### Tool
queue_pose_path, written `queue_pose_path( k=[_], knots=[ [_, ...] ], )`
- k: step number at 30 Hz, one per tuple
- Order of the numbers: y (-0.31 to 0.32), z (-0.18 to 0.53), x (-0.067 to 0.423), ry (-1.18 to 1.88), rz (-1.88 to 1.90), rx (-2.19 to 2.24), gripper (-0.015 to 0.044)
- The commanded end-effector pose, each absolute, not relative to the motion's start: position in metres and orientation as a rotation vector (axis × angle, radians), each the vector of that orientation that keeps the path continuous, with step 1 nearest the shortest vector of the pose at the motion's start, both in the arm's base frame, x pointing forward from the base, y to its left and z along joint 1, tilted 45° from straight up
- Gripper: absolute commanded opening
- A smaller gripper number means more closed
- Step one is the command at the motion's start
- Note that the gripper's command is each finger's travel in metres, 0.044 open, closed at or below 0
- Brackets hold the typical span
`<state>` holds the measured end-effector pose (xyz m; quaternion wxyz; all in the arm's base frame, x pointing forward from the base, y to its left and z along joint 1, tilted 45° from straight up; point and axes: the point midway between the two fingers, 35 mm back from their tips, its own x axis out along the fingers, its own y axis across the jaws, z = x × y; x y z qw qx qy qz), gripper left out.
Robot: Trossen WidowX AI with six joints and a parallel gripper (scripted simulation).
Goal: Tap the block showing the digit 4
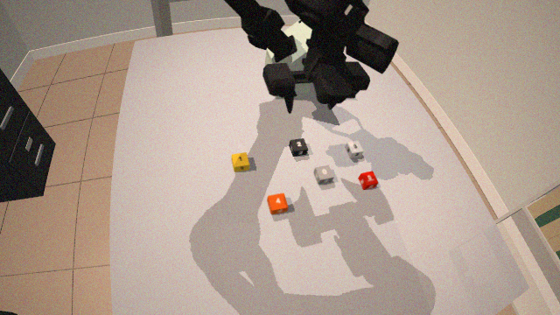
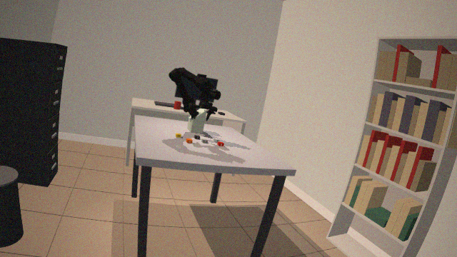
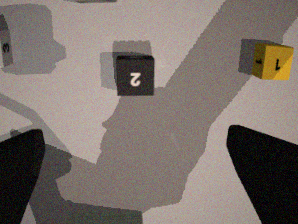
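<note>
An orange block (image 1: 277, 204) (image 2: 189, 140) shows a white 4 on top and sits on the table, nearest the front of the group in the top view. It is not in the wrist view. My gripper (image 1: 311, 109) (image 2: 201, 118) (image 3: 137, 137) is open and empty, raised above the table behind the blocks. The black block (image 1: 298, 147) (image 2: 197, 137) (image 3: 135, 76) showing a 2 is the block closest to it in the top view. The orange block lies farther forward, beyond the black one.
A yellow block (image 1: 240, 162) (image 2: 178, 135) (image 3: 276, 62) showing a 1 sits at the left. A grey block (image 1: 324, 174) and a red block (image 1: 368, 180) lie right of the orange one. A white block (image 1: 354, 150) (image 3: 6, 47) is behind the red one. Arm shadows cross the table.
</note>
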<state>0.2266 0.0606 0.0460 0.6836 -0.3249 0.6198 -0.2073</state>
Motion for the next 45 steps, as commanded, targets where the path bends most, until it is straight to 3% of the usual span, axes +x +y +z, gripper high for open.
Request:
queue_pose_path(
  k=[1,10,30,36,45],
  knots=[
    [0.062,0.044,0.227,1.395,-0.466,-0.725,0.0400],
    [0.090,0.031,0.296,1.391,-0.466,-0.723,0.0400],
    [0.092,0.029,0.295,1.391,-0.465,-0.722,0.0400],
    [0.150,-0.035,0.248,1.394,-0.461,-0.719,0.0400],
    [0.152,-0.037,0.246,1.393,-0.462,-0.719,0.0400]
  ],
)
